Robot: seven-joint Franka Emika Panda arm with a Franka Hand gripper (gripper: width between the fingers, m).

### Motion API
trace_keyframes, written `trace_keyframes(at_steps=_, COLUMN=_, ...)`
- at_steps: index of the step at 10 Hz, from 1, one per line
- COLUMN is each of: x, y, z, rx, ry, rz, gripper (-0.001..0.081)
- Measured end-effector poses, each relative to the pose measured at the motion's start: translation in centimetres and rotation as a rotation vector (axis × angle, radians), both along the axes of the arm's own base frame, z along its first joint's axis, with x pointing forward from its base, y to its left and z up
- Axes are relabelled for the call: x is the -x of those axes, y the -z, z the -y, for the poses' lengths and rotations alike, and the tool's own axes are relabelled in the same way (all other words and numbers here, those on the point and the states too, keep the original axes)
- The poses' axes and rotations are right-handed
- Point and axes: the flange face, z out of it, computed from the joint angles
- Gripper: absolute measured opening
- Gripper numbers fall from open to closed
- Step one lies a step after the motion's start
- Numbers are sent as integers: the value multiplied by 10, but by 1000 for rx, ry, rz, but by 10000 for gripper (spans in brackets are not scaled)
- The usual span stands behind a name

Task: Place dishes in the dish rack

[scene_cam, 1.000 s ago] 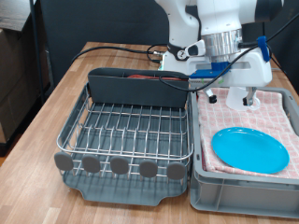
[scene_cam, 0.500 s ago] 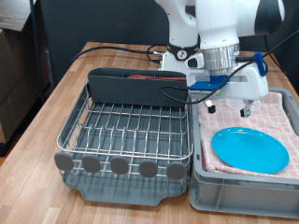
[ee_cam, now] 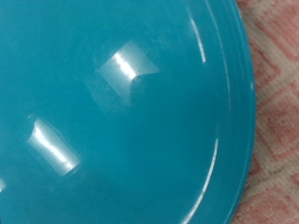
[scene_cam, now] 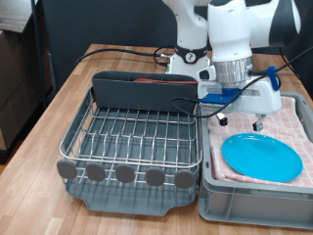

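Observation:
The light-blue plate (scene_cam: 261,157) lies flat on the pink checked cloth (scene_cam: 290,116) in the grey bin (scene_cam: 254,201) at the exterior view's right. My gripper (scene_cam: 241,122) hangs just above the plate's far edge, jaws wide apart and empty. In the wrist view the plate (ee_cam: 121,112) fills nearly the whole picture, and no fingers show there. The dark-grey dish rack (scene_cam: 135,137) with its wire grid stands to the left of the bin. A thin reddish-brown thing, probably the spoon (scene_cam: 147,81), shows at the top of the caddy (scene_cam: 144,95). The mug is not in view.
The rack and bin stand side by side on a wooden table (scene_cam: 59,108). Round grey knobs (scene_cam: 125,174) line the rack's front edge. Black cables (scene_cam: 127,49) run over the table behind the rack. Cloth (ee_cam: 276,112) borders the plate in the wrist view.
My gripper has come down, closer over the plate. The plate and the rack have not moved.

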Motion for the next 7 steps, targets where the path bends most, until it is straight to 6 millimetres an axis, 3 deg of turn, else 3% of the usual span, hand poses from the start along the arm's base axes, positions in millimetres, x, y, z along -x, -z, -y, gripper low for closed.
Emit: trace_keyframes(at_steps=7, x=-17, y=15, z=-8, rx=-17, ry=-41, rz=19, gripper=803)
